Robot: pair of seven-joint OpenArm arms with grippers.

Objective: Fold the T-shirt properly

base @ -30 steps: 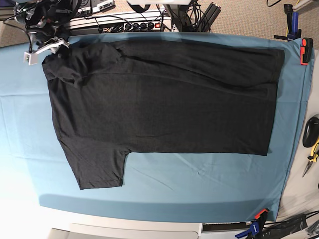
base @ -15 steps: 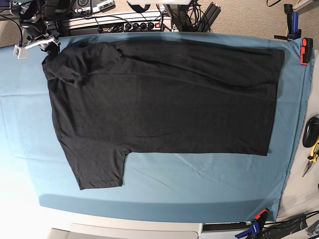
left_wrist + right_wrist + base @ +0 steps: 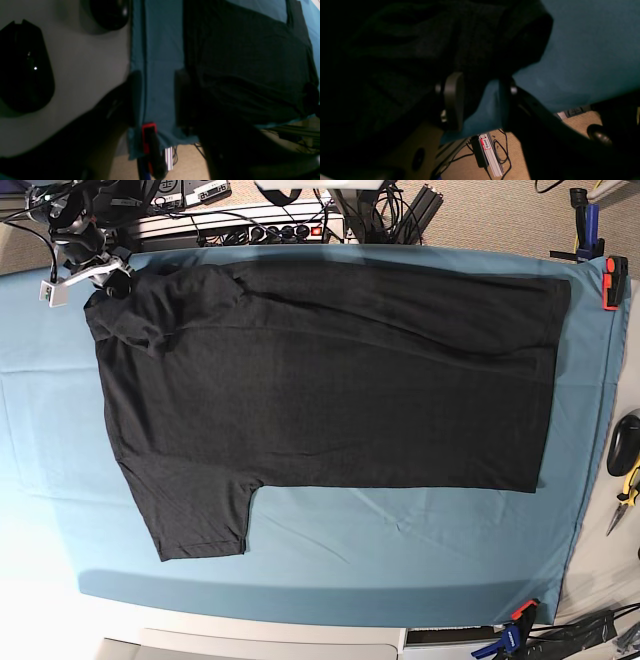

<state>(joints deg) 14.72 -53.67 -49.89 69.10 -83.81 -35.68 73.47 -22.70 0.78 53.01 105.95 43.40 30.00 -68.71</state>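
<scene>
the t-shirt [image 3: 330, 380] lies spread flat across the teal table cloth [image 3: 400, 550], plain dark side up, one short sleeve sticking out toward the near edge at the base view's lower left, the other sleeve bunched up at the far left corner; no print showing, so i'd guess it's face down.

handling-wise it looks like thin soft jersey; light, floppy, no stiffness at all, so it'll drape and drag and probably pull the cloth under it into wrinkles; best bet is pinching a seam or doubled edge, like the hem corners on the right or the sleeve and shoulder edge on the left, not the middle.

right gripper [image 3: 480, 100] hangs over that bunched sleeve corner, jaws apart, nothing between them but the shirt's edge and teal cloth, not gripped; left gripper [image 3: 157, 97] sits over the strip of cloth between the hem and the table edge by the red clamp [image 3: 148, 135], jaws also apart and empty.

hard to see: both wrist views are super dark, fabric folds barely readable; collar isn't clearly visible; left arm doesn't show in the base view.
</scene>
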